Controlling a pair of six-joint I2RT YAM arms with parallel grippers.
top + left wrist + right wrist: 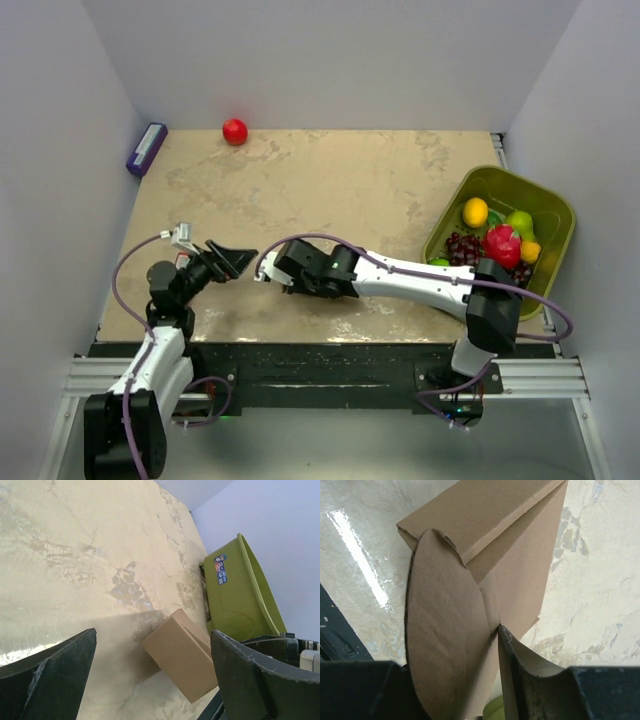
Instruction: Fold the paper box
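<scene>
Paper box (182,654) far end hidden behind right end effector (492,645), apparently.

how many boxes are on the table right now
2: the paper box sits near the front edge, in the right gripper; a purple box lies at the far left corner. Others could hide under the arms.

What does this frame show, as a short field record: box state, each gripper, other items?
box: paper box folded into a block, rounded flap out
right gripper: opening around the rounded flap
left gripper: open, facing the box, not touching
bin: green bin of toy fruit, right side
far edge: red ball, purple box
</scene>
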